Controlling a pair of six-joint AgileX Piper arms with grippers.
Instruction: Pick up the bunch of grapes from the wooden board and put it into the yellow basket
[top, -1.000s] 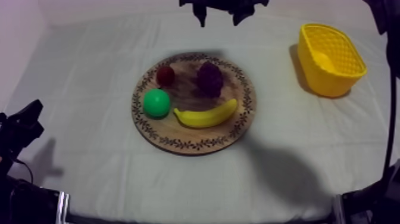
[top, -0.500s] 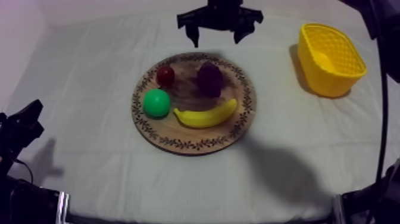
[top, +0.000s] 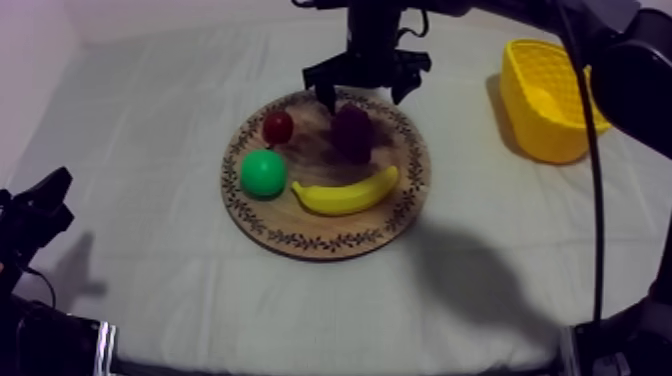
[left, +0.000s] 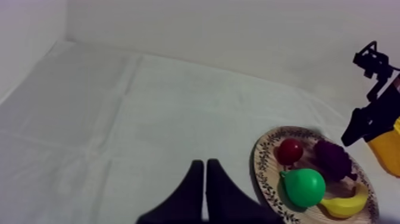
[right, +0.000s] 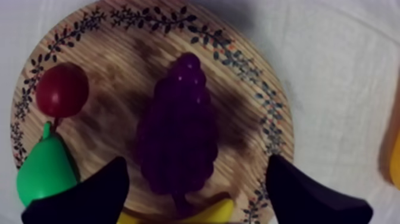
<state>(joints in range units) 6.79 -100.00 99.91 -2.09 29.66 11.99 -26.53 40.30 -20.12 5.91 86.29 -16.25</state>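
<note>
The right gripper (top: 362, 95) hung over the far rim of the round wooden board with the patterned border (top: 325, 243), its two black fingers spread wide with nothing between them. The dark purple bunch of grapes (top: 352, 130) lay on the far half of that board, directly beneath the gripper and a little towards the near side.

In the right wrist view the bunch lay between the two fingertips. Its long axis ran from the board's rim towards the yellow toy banana (top: 345, 193), so the fingers stood one to each side of its narrow width. That looked well lined up for a straight descent and a close across the bunch. How high the fingers stood above the grapes was hard to judge from these angles, but they appeared clear of them.

The right arm was by far the nearer. The left gripper (left: 205, 174) sat low at its own side of the table, well apart from the board, fingers pressed together as a narrow wedge.

The open-weave yellow plastic basket (top: 570, 140) stood on the right side, well apart from the board.

By count:
- one bunch of grapes
- one banana
- one green toy pear (top: 263, 173)
- one small red fruit (top: 278, 126)
- one board
- one basket
</note>
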